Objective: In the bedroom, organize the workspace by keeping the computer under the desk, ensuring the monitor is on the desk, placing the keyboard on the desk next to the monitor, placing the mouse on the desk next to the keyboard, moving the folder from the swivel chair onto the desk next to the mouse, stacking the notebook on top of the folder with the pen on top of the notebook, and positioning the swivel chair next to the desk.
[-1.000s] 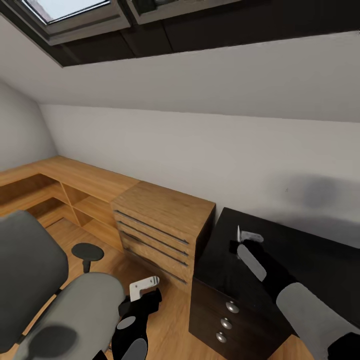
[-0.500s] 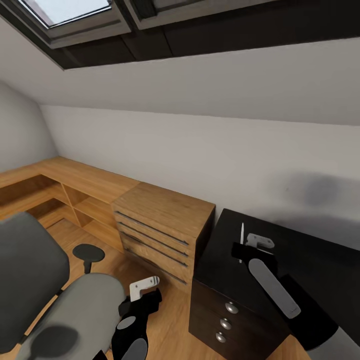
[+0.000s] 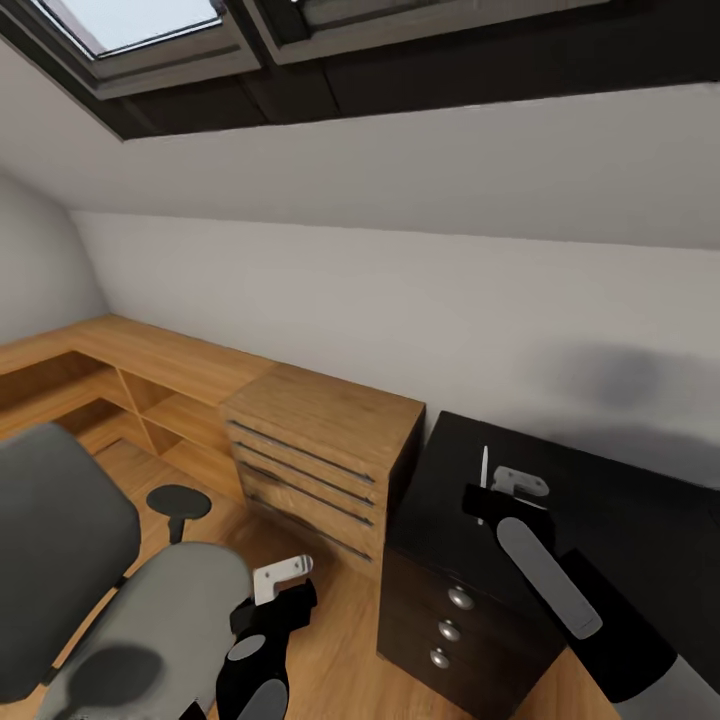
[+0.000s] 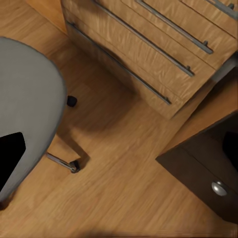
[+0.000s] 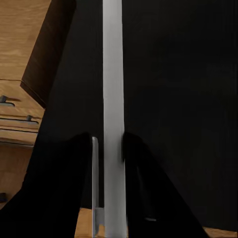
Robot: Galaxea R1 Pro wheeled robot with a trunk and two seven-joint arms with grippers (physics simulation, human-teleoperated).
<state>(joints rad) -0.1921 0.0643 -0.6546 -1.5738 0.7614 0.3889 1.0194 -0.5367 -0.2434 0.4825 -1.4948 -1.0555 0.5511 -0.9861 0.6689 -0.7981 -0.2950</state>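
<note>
A: Head view: the right pincer [image 3: 492,487] grips one pen [image 3: 484,470] above the worktop [image 3: 640,520], at 4 o'clock. One chair [image 3: 120,620] at 8.

B: Left pincer [image 3: 283,578]: I cannot tell its state. Left wrist view: one wooden chest [image 4: 163,54].

A: Right wrist view: the fingers [image 5: 131,153] clamp the pen [image 5: 113,99]. Better lower it flat, release gently.

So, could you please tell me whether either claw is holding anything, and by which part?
The right claw grips the thin white pen near one end, over the glossy black desk. The left claw holds nothing.
</note>
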